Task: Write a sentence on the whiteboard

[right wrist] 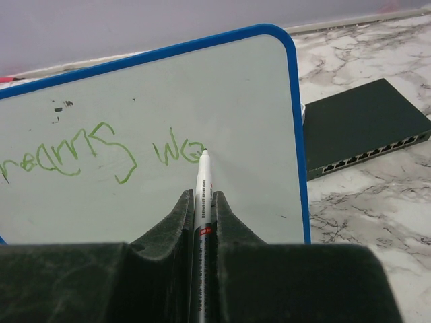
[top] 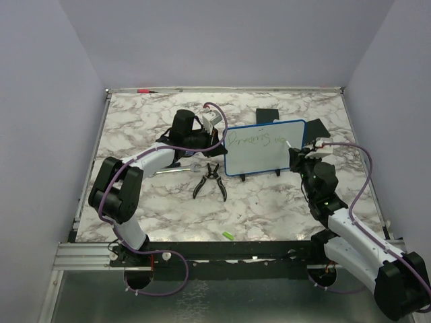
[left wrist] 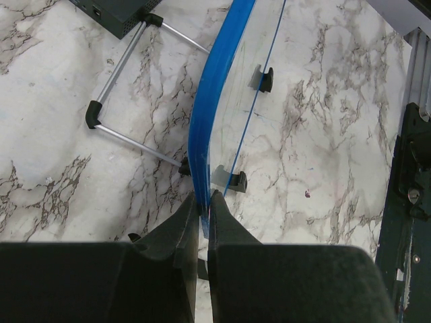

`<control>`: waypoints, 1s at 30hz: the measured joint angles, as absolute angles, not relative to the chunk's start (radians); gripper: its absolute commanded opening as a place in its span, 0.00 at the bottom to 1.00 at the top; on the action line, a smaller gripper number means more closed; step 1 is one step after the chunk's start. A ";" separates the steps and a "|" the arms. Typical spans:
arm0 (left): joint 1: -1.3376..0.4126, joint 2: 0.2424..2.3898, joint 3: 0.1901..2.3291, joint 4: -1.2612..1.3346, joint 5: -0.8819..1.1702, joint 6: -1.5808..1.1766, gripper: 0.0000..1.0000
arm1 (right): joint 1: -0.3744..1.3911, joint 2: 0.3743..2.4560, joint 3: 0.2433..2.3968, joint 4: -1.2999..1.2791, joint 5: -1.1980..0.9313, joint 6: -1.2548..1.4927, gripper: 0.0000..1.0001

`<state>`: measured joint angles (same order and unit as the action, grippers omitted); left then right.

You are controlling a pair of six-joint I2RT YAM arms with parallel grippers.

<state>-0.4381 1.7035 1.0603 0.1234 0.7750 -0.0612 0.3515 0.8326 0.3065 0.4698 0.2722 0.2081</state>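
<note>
The whiteboard [top: 264,147], white with a blue frame, stands upright on small black feet mid-table. My left gripper [top: 217,128] is shut on its left blue edge [left wrist: 202,134], seen edge-on in the left wrist view. My right gripper [top: 304,153] is shut on a white marker [right wrist: 203,185]; its tip touches the board [right wrist: 168,101]. The sentence [right wrist: 101,156] is one line of green scrawl, "dreams" then "wa", ending right at the marker tip. It also shows in the top view [top: 259,139].
Black pliers [top: 210,180] lie in front of the board's left end. A black box [right wrist: 360,124] sits behind the board on the right, another [top: 267,116] behind its middle. A green cap [top: 227,235] lies near the front edge. A red marker [top: 143,90] lies at the far edge.
</note>
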 measured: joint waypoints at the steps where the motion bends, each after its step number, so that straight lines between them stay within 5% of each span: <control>1: -0.438 1.703 1.060 0.123 0.775 -0.061 0.00 | 0.352 0.833 0.307 0.470 0.272 0.208 0.01; 30: -0.440 1.702 1.060 0.119 0.773 -0.054 0.00 | 0.352 0.786 0.290 0.500 0.213 0.181 0.01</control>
